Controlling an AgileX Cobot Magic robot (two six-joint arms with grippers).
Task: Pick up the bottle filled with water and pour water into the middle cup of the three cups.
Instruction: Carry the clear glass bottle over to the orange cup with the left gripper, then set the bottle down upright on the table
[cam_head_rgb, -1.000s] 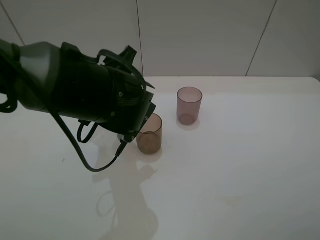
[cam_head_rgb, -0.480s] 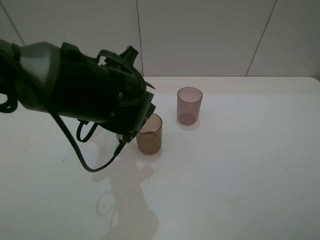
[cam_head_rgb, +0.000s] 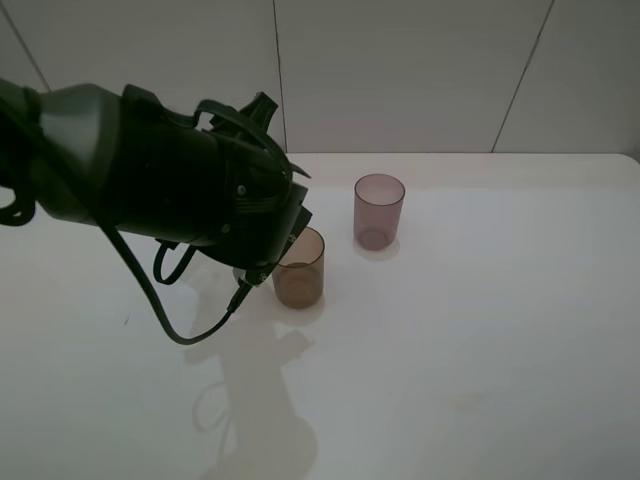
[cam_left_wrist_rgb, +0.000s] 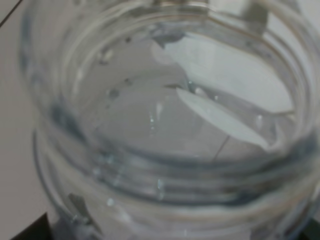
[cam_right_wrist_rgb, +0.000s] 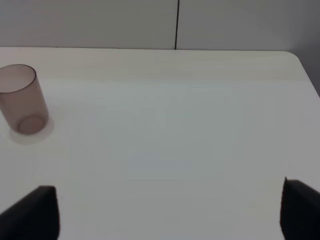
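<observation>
Nothing's budged in the last second, left claw (cam_head_rgb: 268, 252) still clamped on the small clear wide-necked bottle (cam_left_wrist_rgb: 165, 125), tilted right beside the translucent amber-brown tumbler (cam_head_rgb: 300, 270), so pouring's presumably ongoing.

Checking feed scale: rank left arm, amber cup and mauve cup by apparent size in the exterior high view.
1. Left arm, by far; nearest the camera.
2. Then amber cup and mauve cup: alike, amber partly hidden, so unranked.
</observation>
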